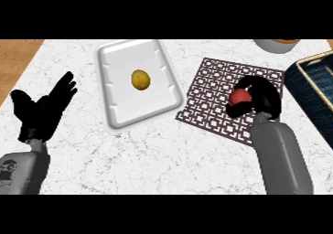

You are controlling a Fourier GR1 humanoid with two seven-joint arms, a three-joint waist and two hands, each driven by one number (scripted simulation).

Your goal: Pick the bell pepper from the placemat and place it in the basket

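A red bell pepper (239, 97) sits on the dark patterned placemat (217, 87) right of centre. My right hand (264, 95) is curled round the pepper, covering most of it; only its left side shows. The dark blue basket (316, 82) with a tan rim lies at the right edge, partly cut off by the view. At the left, my left hand (42, 107) rests open with its fingers pointing up, away from everything.
A white tray (122, 91) left of the placemat holds a yellowish potato (141, 79). A round grey container (277, 45) stands at the top right. The marble counter ends at the left, where wooden floor (10, 64) shows.
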